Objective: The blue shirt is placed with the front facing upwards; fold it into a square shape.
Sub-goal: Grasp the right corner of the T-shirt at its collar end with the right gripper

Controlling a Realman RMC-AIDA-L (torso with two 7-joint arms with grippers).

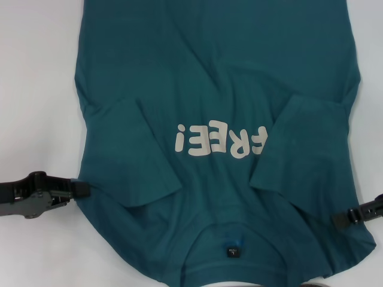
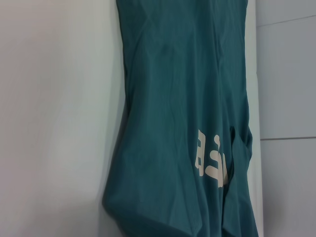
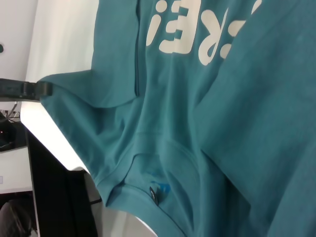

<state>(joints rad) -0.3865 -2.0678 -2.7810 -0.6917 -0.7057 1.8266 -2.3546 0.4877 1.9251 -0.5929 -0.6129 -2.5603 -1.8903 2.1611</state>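
Blue shirt flat on white bench, front up, collar toward robot, hem running away out of frame. "FREE!" lettering reads upside down from head view. Both short sleeves already folded inward over chest: left sleeve lying beside the "!" end, right sleeve overlapping the "F" end. Narrows the body to a rough rectangle, so probably prep for the next fold. Neck tag visible inside collar, near bench front edge.

Left tool low at shirt's left edge, near shoulder, tip touching or pinching the fabric edge; right wrist view shows its tip meeting a raised corner of cloth, so likely clenched on shirt edge, though the fingers themselves not clearly resolved. Cannot tell for sure.

Right tool at opposite edge, same height on the shirt, tip at or just over the fabric border. Released or clenched: cannot tell.

Symmetric placement at both shoulders suggests a paired lift: grab shoulder line on each side, carry collar end away toward hem, halving the length. Judged stage: sleeves done, lengthwise fold not yet done, roughly midway.

Risks: thin cotton, single-layer pinch may slip; sleeves loose on top, could flop out during lift; uneven arm travel would skew the square. Some wrinkles around left sleeve and along body in left wrist view.
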